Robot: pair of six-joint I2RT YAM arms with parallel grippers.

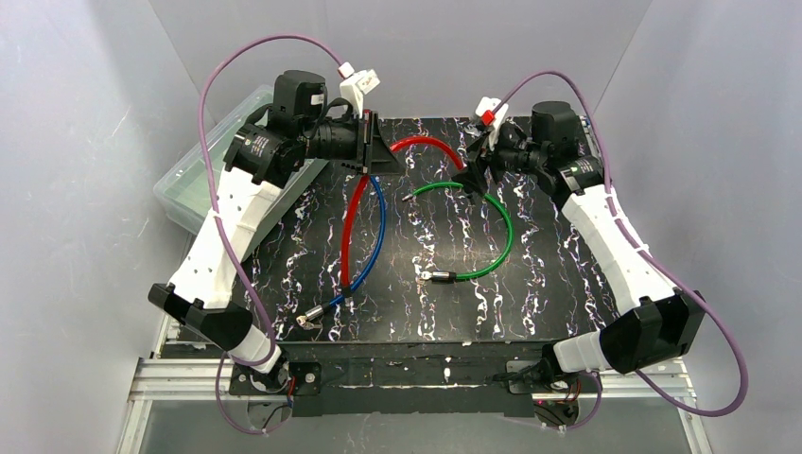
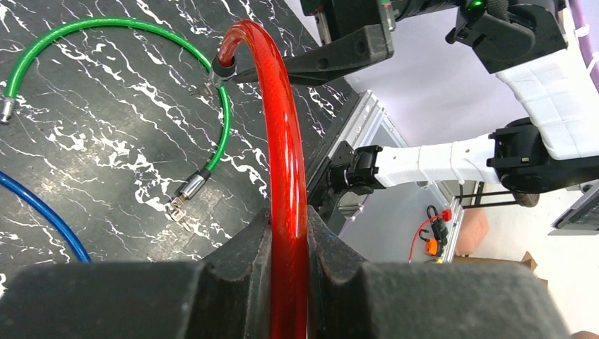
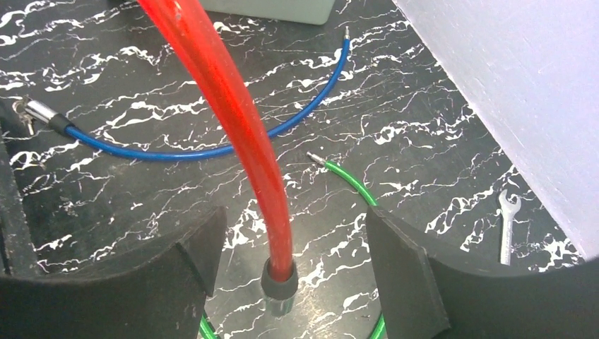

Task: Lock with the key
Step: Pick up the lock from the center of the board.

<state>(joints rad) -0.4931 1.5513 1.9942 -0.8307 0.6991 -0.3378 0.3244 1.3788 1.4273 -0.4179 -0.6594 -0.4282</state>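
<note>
A thick red cable lock (image 1: 430, 144) arcs above the black marble mat between my two grippers. My left gripper (image 1: 374, 156) is shut on the red cable (image 2: 286, 176), which stands pinched between its pads (image 2: 244, 261). The cable's free end, a dark sleeve with a metal tip (image 3: 280, 279), hangs between the jaws of my open right gripper (image 3: 293, 247), touching neither pad. The right gripper also shows in the top view (image 1: 473, 170). A small key (image 2: 176, 210) sticks out of the green cable's lock head.
A green cable lock (image 1: 492, 246) and a blue cable lock (image 1: 369, 255) lie on the mat (image 1: 549, 284), each with a key at its lock end. A clear plastic bin (image 1: 189, 180) stands at the back left. A small wrench (image 3: 506, 226) lies near the wall.
</note>
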